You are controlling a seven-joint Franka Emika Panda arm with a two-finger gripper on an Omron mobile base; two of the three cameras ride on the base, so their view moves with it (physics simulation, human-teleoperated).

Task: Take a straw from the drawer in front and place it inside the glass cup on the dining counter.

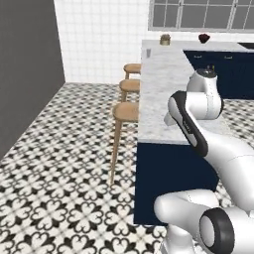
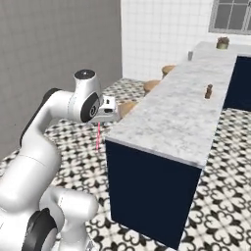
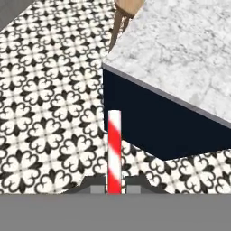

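Straw [image 3: 114, 151] is clamped between the gripper [image 3: 114, 184] fingertips, hanging lengthwise below; the glass cup [image 2: 190, 56] stands far along the dining counter [image 2: 176, 115].

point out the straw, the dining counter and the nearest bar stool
straw [image 3: 114, 149]: hand view, middle of its striped shaft
dining counter [image 2: 171, 117]: right base view, bare marble top
nearest bar stool [image 1: 125, 111]: left base view, wooden seat
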